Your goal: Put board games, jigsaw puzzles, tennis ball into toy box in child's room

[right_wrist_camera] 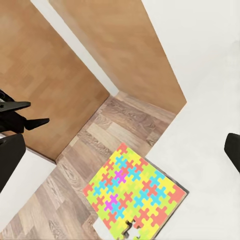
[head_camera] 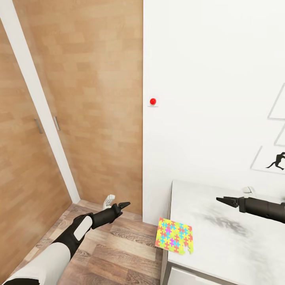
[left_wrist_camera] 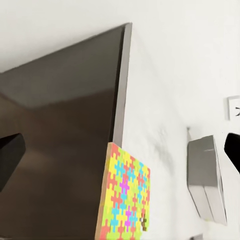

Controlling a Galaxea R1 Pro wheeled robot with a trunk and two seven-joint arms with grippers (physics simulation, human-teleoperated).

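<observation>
Nearest the head camera: left arm, white forearm and black wrist, extended over the wood-plank floor (head_camera: 114,253). Left pincer (head_camera: 120,206) at its end, dark fingers wide open with a broad gap between them, holding nothing. Hangs well apart from the counter (head_camera: 221,241), above open floor in the corner between the wooden wardrobe doors (head_camera: 59,118) and the white wall (head_camera: 206,79).

Jigsaw puzzle (head_camera: 174,236) lying flat on the counter's near left corner, overhanging the left edge, one corner piece out of line at its lower edge. Same puzzle (right_wrist_camera: 136,198) in the right wrist view, projecting past the counter edge over the floor; in the left wrist view (left_wrist_camera: 124,198), seen edge-on at the counter's rim above the dark side panel.

Right pincer (head_camera: 221,200) held above the light counter top, tips pointing toward the left edge, fingers wide open and empty. Well apart from the puzzle, with bare counter surface between.

Small red knob (head_camera: 152,101) on the wall beside the wardrobe edge. Black silhouette picture (head_camera: 275,160) on the wall at right.
</observation>
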